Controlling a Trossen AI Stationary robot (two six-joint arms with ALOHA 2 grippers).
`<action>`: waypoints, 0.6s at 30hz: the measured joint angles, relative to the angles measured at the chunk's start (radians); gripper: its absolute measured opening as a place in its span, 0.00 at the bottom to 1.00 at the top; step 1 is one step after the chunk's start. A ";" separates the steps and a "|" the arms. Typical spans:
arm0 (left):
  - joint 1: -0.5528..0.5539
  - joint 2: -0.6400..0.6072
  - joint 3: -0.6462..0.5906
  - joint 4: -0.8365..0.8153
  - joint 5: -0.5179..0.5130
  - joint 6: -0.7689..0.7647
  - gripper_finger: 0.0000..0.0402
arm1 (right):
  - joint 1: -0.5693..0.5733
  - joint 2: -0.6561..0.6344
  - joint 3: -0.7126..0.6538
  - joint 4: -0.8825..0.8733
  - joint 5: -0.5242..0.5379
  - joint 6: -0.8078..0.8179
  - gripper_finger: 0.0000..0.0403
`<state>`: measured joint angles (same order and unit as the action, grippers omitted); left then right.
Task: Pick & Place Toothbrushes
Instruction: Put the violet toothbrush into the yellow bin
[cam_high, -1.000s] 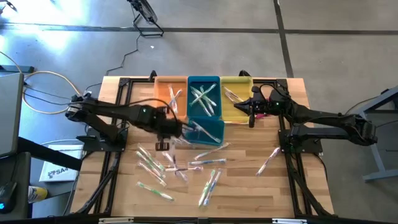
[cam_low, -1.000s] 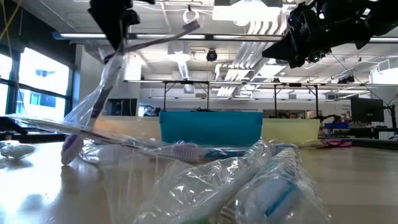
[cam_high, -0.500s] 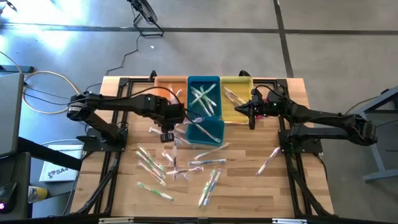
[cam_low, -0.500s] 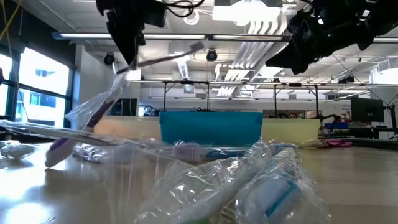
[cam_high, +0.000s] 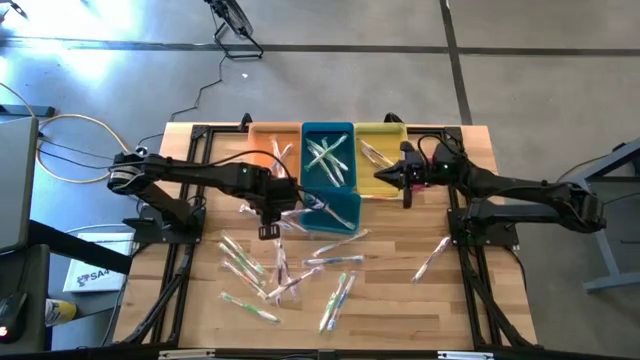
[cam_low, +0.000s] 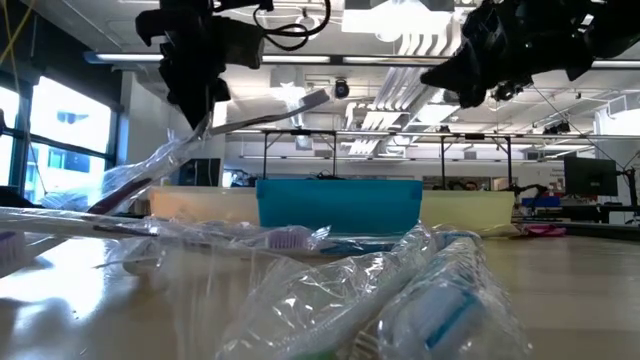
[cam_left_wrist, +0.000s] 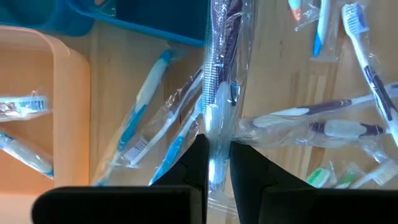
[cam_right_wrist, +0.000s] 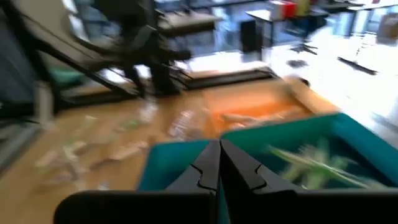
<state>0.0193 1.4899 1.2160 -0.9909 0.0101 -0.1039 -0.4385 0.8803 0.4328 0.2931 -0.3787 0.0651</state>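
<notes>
From above, the left pincer (cam_high: 268, 222) hangs just in front of the orange bin (cam_high: 262, 142), clamped on two wrapped toothbrushes (cam_high: 283, 215); the right pincer (cam_high: 404, 190), fingers together and empty, waits over the yellow bin (cam_high: 385, 135). More toothbrushes (cam_high: 250, 265) litter the desk (cam_high: 400, 300).

At desk level, one held brush (cam_low: 180, 150) slants down from the grip.

In the left wrist view, its long axis runs straight ahead between the fingers (cam_left_wrist: 198, 163).

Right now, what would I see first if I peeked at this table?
Three bins in a row at the table's far edge: orange bin, blue bin, yellow bin. In front, wrapped toothbrushes lie scattered on the wood. The left gripper pinches two purple toothbrushes in their crinkly wrappers, up off the table.
</notes>
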 joint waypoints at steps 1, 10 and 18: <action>0.000 0.000 0.000 0.001 0.000 0.002 0.09 | 0.000 0.010 0.000 0.016 -0.033 0.009 0.01; 0.000 0.000 0.000 0.024 -0.001 -0.005 0.09 | 0.033 0.244 0.000 0.148 -0.154 -0.010 0.01; 0.000 0.000 0.000 0.034 -0.001 -0.016 0.09 | 0.113 0.486 0.000 0.540 -0.145 -0.006 0.03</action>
<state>0.0193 1.4899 1.2160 -0.9569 0.0090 -0.1199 -0.3252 1.3663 0.4332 0.8334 -0.5232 0.0596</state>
